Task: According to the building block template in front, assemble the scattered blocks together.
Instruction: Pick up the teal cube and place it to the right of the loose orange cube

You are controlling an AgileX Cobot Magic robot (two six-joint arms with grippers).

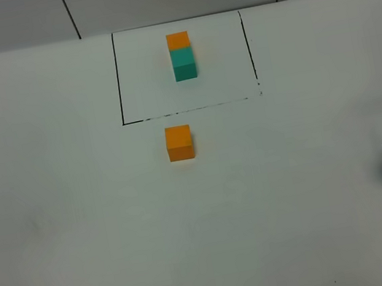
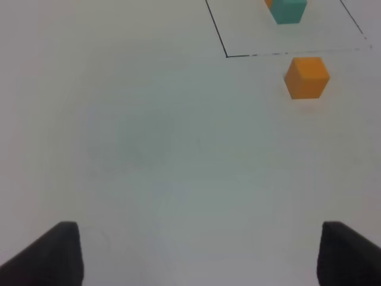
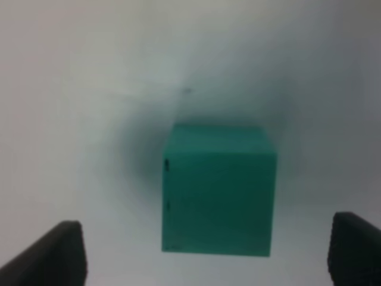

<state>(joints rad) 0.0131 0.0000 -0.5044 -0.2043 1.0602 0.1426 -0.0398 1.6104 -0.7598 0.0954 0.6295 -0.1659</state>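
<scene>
Holding jaws wide on the right gripper (image 3: 208, 262), lining up to grab the green block (image 3: 218, 189), well apart from the orange block (image 1: 179, 143). Next: closing, then carrying it over.

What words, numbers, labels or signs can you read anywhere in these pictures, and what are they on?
No readable text in any view.
Orange cube, teal cube, framed orange-teal pair: plain faces, no labels.
Black rectangle on the table: a drawn line only, no writing.
Dark specks on the teal cube's edge: too blurred to read.
</scene>
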